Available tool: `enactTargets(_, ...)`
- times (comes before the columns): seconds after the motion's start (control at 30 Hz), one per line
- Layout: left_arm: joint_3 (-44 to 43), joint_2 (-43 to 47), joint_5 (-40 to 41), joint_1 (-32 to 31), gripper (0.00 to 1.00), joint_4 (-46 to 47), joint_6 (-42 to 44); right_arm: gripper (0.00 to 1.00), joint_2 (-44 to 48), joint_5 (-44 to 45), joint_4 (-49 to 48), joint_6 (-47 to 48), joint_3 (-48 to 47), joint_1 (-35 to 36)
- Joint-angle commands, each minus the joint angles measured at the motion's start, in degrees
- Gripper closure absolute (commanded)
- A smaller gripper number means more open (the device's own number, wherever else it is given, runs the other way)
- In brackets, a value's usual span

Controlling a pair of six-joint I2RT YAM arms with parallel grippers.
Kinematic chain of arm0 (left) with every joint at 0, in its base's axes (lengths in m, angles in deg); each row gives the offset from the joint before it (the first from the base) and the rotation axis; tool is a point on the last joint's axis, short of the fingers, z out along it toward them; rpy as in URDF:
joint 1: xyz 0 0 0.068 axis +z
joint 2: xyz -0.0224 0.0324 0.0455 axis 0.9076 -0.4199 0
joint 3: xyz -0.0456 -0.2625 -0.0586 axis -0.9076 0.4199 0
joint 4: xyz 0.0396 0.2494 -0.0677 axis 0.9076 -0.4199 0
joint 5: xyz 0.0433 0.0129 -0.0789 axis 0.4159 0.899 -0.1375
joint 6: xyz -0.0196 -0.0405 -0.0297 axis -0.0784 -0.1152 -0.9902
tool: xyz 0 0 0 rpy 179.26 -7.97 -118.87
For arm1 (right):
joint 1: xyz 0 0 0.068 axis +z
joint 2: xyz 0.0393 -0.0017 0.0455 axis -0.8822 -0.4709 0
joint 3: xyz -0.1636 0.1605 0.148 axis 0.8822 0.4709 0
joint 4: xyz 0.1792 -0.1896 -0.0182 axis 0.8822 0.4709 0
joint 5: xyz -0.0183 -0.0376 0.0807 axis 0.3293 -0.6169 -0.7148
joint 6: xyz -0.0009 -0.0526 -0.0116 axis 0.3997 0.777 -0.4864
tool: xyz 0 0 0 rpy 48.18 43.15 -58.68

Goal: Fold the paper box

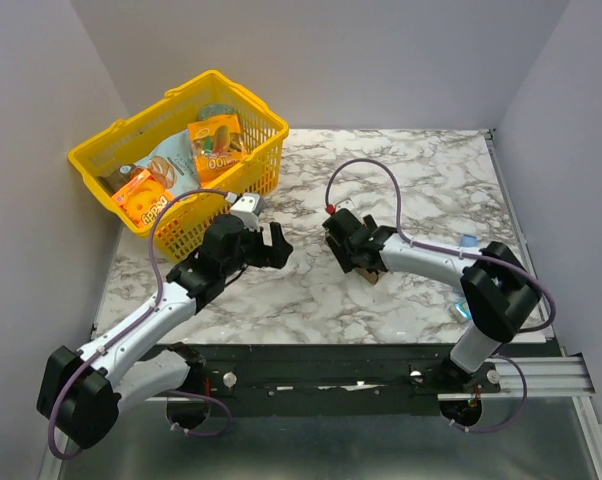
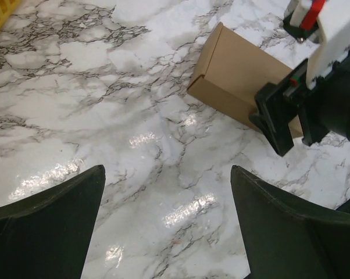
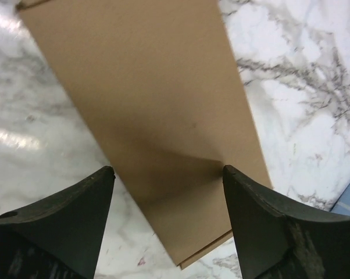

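— Where's the paper box [image 2: 236,75]?
— Closed up on the table [image 2: 76,104], under the right hand [image 3: 168,170], fingers spread; the left hand [image 2: 166,174] gapes nearby.
— Next?
— Folding looks done; likely close the right hand on the box.

Bright even overhead light, glare on marble table [image 2: 140,139], soft shadows
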State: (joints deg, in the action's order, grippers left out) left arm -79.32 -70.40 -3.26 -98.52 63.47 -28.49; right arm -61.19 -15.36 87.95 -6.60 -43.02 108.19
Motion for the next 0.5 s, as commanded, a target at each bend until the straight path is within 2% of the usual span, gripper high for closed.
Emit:
enactTargets(0.0, -3.96, 2.12, -0.41, 1.35, 0.02, -6.67, 2.43, 0.2, -4.73, -0.33, 0.23, 5.22, -4.05, -4.17)
enactTargets(0.17, -8.35, 2.65, -1.74, 2.58, 0.02, -10.18, 4.36, 0.23, -10.09, -1.56, 1.37, 7.07, -10.47, -13.74)
enactTargets(0.3, -8.89, 4.23, -1.65, 3.63, 0.02, -10.19, 6.12, 0.23, -14.48, 0.72, 1.55, 11.02, -15.3, -19.55)
enactTargets(0.47, -7.48, 5.28, -3.84, 6.01, 0.02, -8.35, 5.07, 0.23, -17.57, -3.93, 2.87, 10.15, -19.96, -28.77)
